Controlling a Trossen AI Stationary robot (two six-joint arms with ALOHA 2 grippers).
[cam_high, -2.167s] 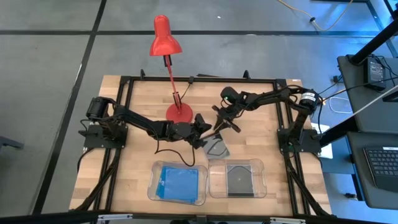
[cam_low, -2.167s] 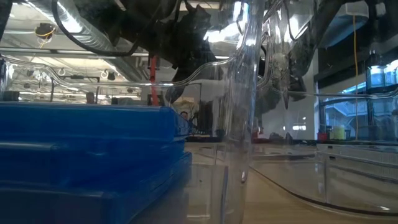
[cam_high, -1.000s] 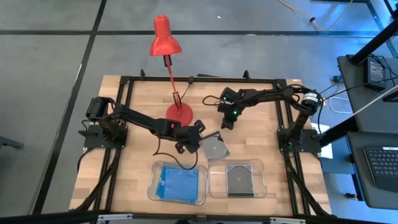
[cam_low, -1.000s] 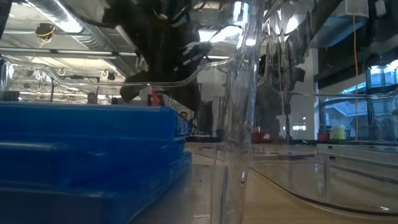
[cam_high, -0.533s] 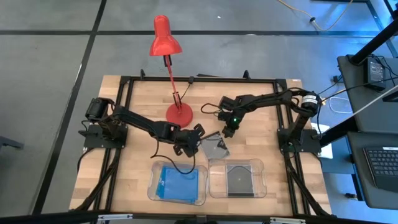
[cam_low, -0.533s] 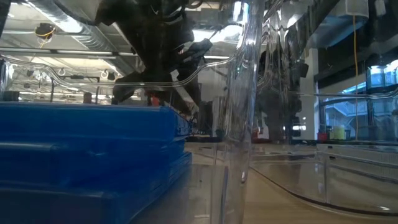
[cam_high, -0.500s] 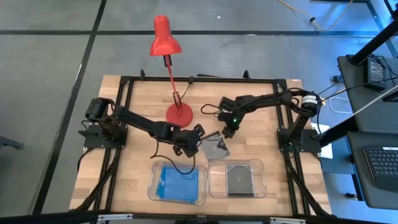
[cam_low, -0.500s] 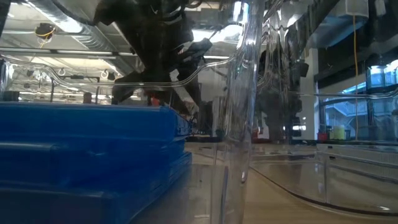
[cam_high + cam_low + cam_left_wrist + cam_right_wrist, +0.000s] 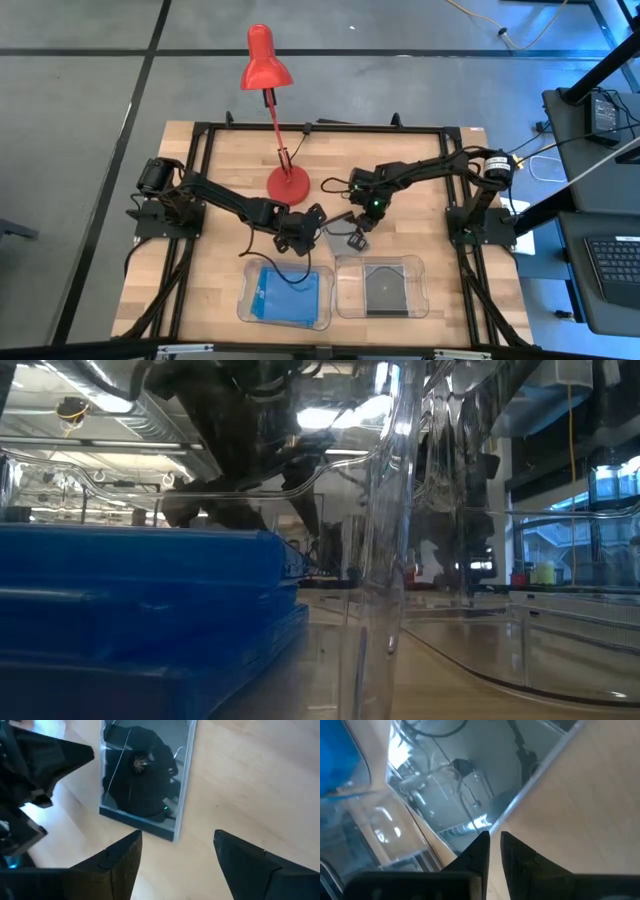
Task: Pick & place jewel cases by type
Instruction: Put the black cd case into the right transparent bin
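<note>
High view first, and the dark case (image 9: 338, 226) lies flat on the wooden table (image 9: 220, 160), right between the two grippers; the left gripper (image 9: 318, 228) sits just beside one edge of it, fingers spread wide and holding nothing; from the left wrist view the dark case (image 9: 142, 775) lies just ahead of those parted fingers (image 9: 125, 860), clear wood showing between them and its near edge; the right gripper (image 9: 358, 236) is at the opposite edge of the case, its fingers nearly closed with nothing between them; the right wrist view shows its fingertips (image 9: 480, 850) down at the shiny edge of the case (image 9: 485, 775); just beyond both grippers, toward the table's front edge, stand two clear trays; the left tray (image 9: 246, 300) holds the blue cases (image 9: 290, 290), the right tray (image 9: 345, 300) holds another dark case (image 9: 382, 286); behind the left gripper stands the red lamp (image 9: 268, 60), its round base (image 9: 288, 182) well apart from the loose case.
</note>
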